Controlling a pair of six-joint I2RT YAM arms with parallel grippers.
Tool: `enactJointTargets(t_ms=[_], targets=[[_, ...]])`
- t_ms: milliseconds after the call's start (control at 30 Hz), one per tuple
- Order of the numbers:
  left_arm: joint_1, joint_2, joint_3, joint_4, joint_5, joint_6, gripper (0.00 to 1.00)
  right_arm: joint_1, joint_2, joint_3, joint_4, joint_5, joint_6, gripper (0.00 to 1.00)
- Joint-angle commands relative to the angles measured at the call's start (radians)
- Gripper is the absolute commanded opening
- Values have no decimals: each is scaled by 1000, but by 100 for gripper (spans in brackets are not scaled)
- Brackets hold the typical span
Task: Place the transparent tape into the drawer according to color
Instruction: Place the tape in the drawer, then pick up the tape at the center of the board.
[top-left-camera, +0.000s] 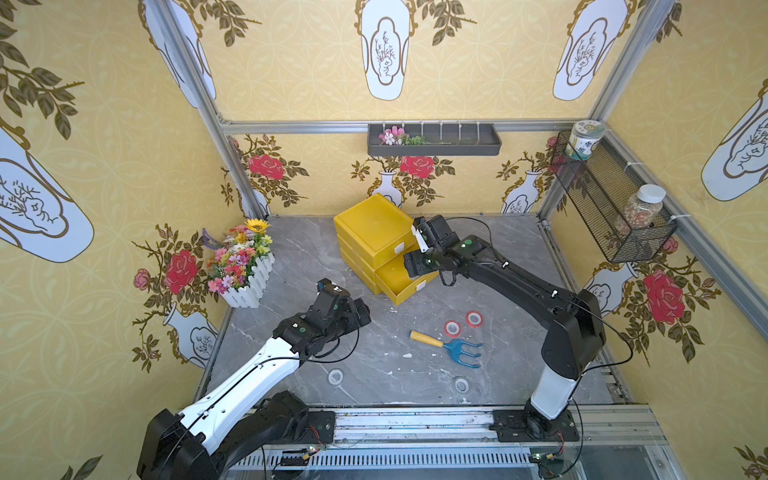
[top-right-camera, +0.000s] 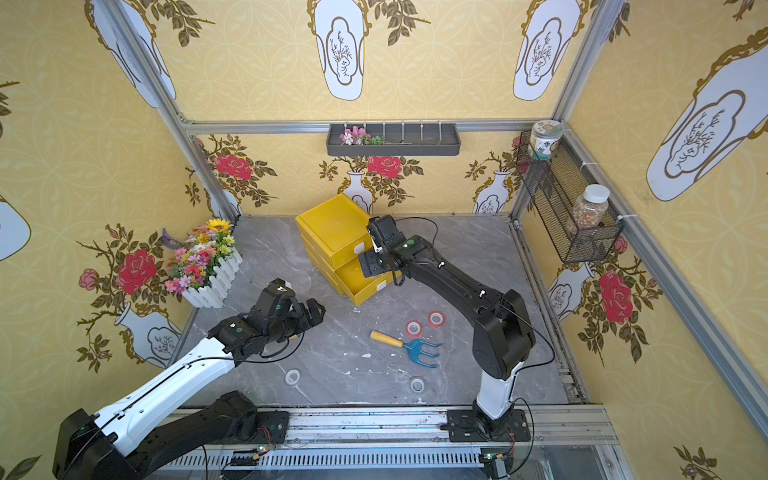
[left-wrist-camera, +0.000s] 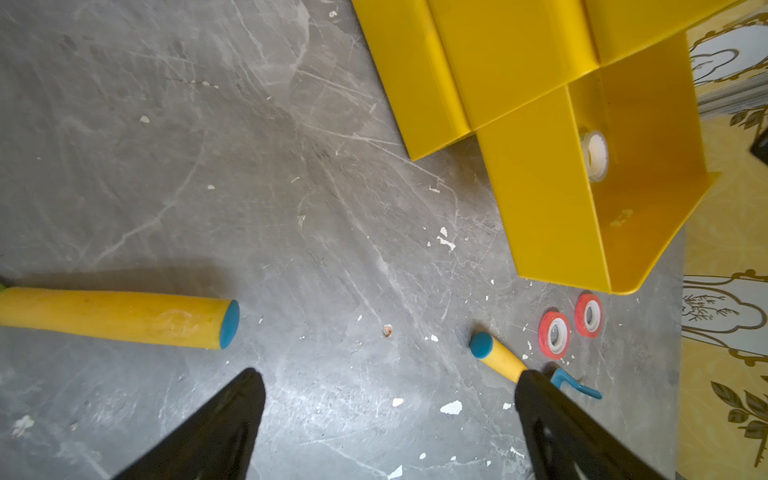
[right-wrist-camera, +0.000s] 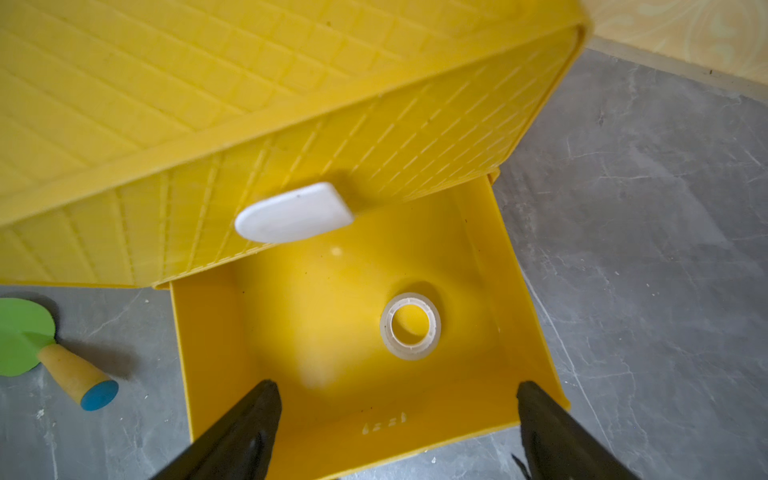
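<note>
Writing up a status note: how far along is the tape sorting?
Done: one clear roll lies in the open drawer. In hand: nothing; both the right gripper above it and the left gripper have open jaws. Left: two red rolls, two clear rolls on the table.

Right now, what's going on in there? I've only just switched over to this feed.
The right gripper hangs open over the pulled-out drawer of the yellow cabinet. One clear tape roll lies flat on the drawer floor. The left gripper is open and empty, hovering above the table. Two red rolls and two clear rolls lie on the table, not yet put away.
</note>
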Motion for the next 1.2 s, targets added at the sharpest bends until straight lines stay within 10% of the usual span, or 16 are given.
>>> enactJointTargets(t_ms=[0,567,1167], targets=[[-37,6,16,-61,-14,-33,100,11,-48,-50,55,-14,25,92],[-259,-102,-114,-422,-19,-492,94,10,-172,-298,210,-25,76,92],[-259,87,-230,-325,-16,-520,76,-31,-209,-363,246,-55,87,92]])
